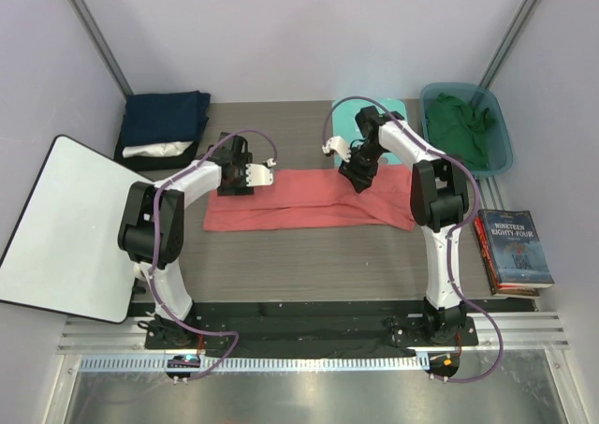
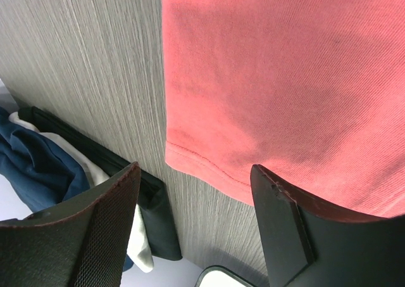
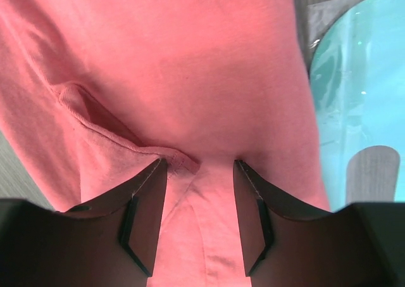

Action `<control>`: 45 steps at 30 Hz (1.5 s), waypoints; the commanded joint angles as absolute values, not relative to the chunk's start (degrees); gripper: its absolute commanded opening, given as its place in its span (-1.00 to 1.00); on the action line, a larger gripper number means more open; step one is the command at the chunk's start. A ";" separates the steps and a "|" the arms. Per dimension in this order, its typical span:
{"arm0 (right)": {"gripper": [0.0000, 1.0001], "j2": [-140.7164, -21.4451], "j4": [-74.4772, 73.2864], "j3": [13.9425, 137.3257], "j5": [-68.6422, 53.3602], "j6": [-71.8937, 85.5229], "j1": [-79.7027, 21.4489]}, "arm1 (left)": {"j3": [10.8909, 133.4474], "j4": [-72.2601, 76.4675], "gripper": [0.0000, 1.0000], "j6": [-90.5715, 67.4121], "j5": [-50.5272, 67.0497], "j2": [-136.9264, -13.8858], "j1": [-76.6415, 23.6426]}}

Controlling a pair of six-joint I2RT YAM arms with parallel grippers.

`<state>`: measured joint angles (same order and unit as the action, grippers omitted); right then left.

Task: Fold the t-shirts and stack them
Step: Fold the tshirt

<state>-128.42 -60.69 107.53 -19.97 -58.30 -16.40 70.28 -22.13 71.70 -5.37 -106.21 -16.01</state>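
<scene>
A coral-red t-shirt (image 1: 309, 199) lies folded into a long strip across the middle of the table. My left gripper (image 1: 236, 176) is open and empty over its far left corner; in the left wrist view (image 2: 195, 170) the hem corner of the shirt (image 2: 285, 78) lies between the fingers. My right gripper (image 1: 358, 176) is open and low over the middle of the strip's width; in the right wrist view (image 3: 199, 163) its jaws straddle a raised fold of the shirt (image 3: 177, 65). A navy shirt (image 1: 167, 120) and a white shirt (image 1: 154, 150) lie stacked at the back left. A dark green shirt (image 1: 463, 129) lies in a bin.
A teal bin (image 1: 501, 148) stands at the back right. A mint-green board (image 1: 370, 124) lies behind the right gripper and also shows in the right wrist view (image 3: 354, 78). Books (image 1: 513, 251) lie at the right edge. A large white board (image 1: 65, 218) lies at the left.
</scene>
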 commanded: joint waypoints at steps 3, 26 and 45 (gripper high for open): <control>0.00 -128.49 -60.90 110.83 -20.04 -59.06 -16.70 | 71.01 -22.76 0.41 70.84 -4.75 -105.55 -16.00; -0.98 -128.15 -66.71 107.49 -20.22 -59.94 -17.67 | 72.86 -22.94 0.40 71.63 -4.13 -107.14 -16.08; -0.98 -115.76 -79.19 101.61 -20.92 -63.37 -23.64 | 71.37 -22.94 0.40 71.28 -3.08 -106.61 -16.87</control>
<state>-119.57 -75.24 102.91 -20.25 -62.65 -22.17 71.26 -22.81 71.13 -4.58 -107.53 -16.32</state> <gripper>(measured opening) 0.027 0.699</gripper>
